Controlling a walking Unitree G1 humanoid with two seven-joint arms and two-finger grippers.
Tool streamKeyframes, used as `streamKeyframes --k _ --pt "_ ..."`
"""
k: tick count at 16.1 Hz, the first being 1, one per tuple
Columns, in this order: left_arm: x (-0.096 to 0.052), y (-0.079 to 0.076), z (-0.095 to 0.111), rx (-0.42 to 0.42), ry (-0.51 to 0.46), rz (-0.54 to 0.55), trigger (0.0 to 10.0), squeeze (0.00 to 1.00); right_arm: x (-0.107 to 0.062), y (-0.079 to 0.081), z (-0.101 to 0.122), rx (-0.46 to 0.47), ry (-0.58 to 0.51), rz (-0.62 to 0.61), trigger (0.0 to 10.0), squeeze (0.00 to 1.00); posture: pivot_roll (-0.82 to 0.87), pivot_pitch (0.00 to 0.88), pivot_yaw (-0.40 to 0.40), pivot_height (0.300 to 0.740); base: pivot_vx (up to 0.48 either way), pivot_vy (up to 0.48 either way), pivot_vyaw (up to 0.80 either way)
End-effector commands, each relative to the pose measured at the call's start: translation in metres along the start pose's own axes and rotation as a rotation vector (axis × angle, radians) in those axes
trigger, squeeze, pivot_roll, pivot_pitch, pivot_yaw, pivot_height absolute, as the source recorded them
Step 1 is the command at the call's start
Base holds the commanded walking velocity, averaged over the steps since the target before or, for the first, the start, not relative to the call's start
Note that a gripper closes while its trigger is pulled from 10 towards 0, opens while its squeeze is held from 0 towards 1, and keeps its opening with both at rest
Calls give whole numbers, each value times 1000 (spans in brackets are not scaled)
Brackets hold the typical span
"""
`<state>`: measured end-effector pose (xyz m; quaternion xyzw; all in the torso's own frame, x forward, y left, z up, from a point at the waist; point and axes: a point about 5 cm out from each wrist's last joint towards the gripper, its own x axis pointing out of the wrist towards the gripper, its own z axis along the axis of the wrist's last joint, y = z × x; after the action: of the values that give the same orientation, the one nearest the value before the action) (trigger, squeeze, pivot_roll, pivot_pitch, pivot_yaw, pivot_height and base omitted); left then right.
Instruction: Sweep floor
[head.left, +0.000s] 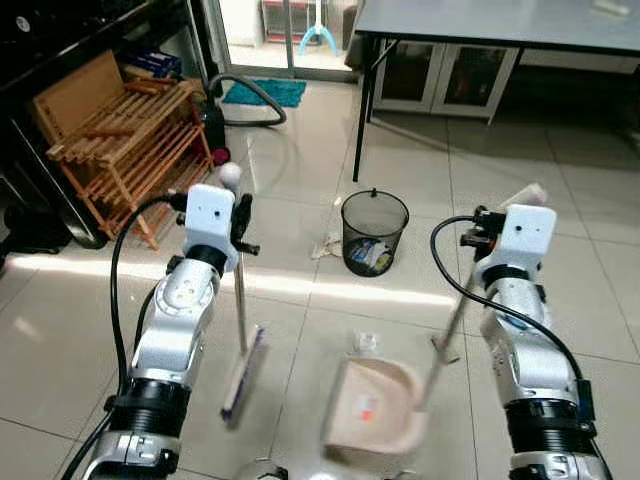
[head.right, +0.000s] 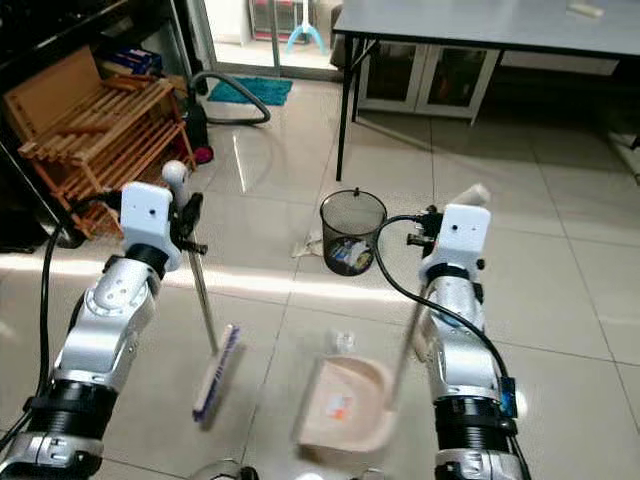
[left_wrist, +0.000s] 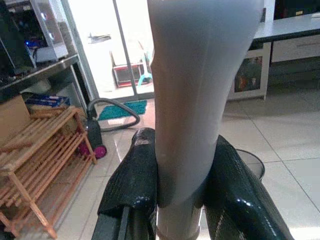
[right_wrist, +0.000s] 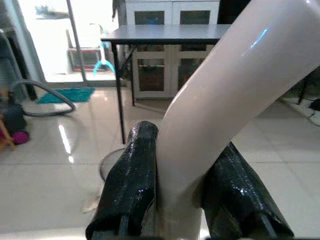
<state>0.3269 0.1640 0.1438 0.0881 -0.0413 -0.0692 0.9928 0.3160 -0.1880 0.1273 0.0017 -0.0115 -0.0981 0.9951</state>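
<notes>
My left gripper (head.left: 238, 215) is shut on the white handle (left_wrist: 187, 100) of a broom. Its metal stick runs down to the brush head (head.left: 244, 372), which rests on the tiles. My right gripper (head.left: 490, 228) is shut on the pale handle (right_wrist: 220, 115) of a dustpan. The beige pan (head.left: 375, 405) lies on the floor in front of me, to the right of the brush head. A small crumpled scrap (head.left: 366, 342) lies just beyond the pan's far edge. More paper litter (head.left: 326, 246) sits left of the bin.
A black mesh waste bin (head.left: 374, 232) with rubbish inside stands ahead. A grey table (head.left: 480, 25) on black legs is behind it. A wooden rack (head.left: 125, 140) stands at the left, with a vacuum hose (head.left: 250, 95) and a teal mat (head.left: 265, 92) beyond.
</notes>
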Motion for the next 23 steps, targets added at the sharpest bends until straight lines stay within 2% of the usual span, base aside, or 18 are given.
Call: streamKeyframes --k 1,8,11,13,14,21,23 --pt "3 4 12 25 -54 13 10000 0 4 0 11 12 -44 -5 10000 0 19 47 41 740 266 0 -694" --pt "7 2 12 25 -56 -25 10000 0 7 4 14 24 -71 2 10000 0 24 46 47 740 331 0 0" --pt "13 3 13 20 -59 -35 10000 0 9 5 11 54 -63 -14 10000 0 29 4 69 740 361 0 0" --pt "17 4 15 24 -66 -39 10000 0 11 5 11 49 -73 -16 10000 0 30 0 73 740 364 0 -606" --pt "20 6 17 20 -68 -33 10000 0 12 8 12 16 -80 2 10000 0 27 0 78 740 364 0 0" --pt "17 1 7 11 -53 -43 10000 0 11 3 9 28 -83 -5 10000 0 13 0 70 740 364 0 0" --pt "14 -2 2 7 -48 -52 10000 0 9 2 7 24 -81 -5 10000 0 5 0 67 740 362 0 -800"
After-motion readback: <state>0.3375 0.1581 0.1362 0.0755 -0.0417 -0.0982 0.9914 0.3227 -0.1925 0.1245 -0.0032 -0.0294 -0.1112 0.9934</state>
